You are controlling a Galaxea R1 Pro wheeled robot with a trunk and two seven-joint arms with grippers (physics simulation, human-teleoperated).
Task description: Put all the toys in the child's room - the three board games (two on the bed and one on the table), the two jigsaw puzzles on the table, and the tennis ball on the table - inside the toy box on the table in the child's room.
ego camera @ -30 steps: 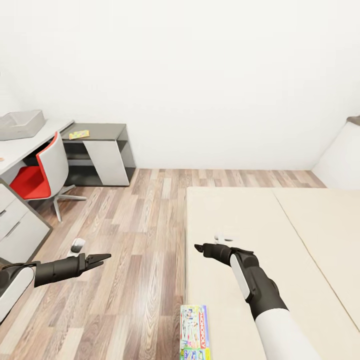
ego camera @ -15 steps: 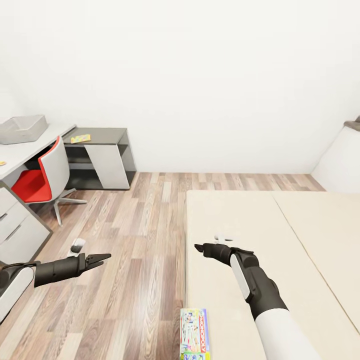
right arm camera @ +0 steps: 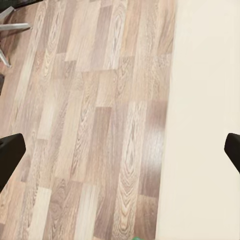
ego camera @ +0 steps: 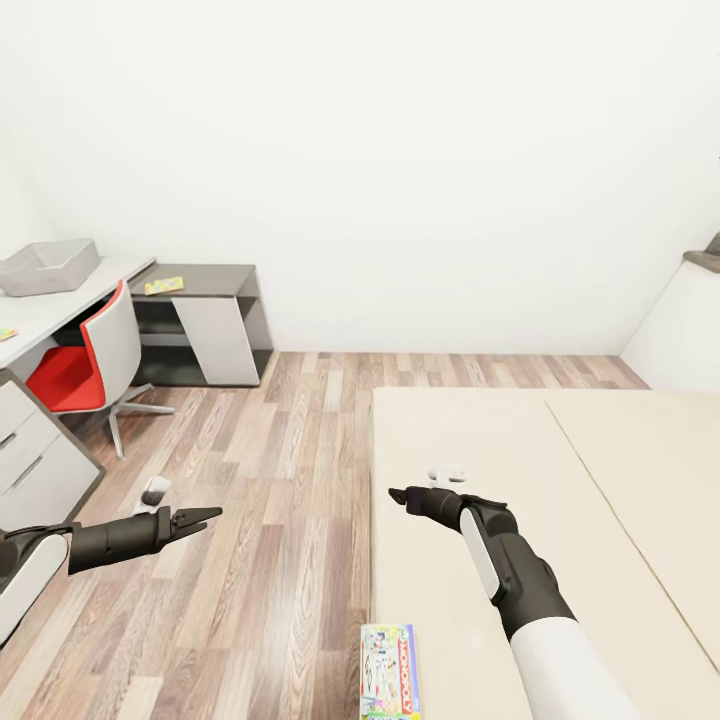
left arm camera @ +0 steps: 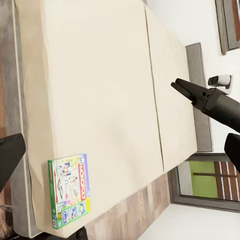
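Note:
A white and green Monopoly board game (ego camera: 390,672) lies flat at the near corner of the bed's (ego camera: 560,470) beige mattress; the left wrist view shows the same box (left arm camera: 70,190). My left gripper (ego camera: 205,517) hangs open over the wood floor, left of the bed. Open too, my right gripper (ego camera: 396,494) hovers over the mattress edge beyond the box, holding nothing. Far left, the grey toy box (ego camera: 48,267) stands on the pale table (ego camera: 70,300). A flat yellow-green item (ego camera: 163,286) lies on the lower dark desk section. A colourful scrap (ego camera: 5,333) shows at the table's edge.
A red and white swivel chair (ego camera: 85,360) stands at the table. White drawers (ego camera: 35,460) front its near end. Wood floor (ego camera: 280,480) runs between table and bed. A white wall closes the back; the grey headboard (left arm camera: 200,100) lies at the bed's far end.
The whole head view has shifted, so table, toy box and bed sit lower in the picture, the table and toy box also slightly further right. Both arms hold the same pose.

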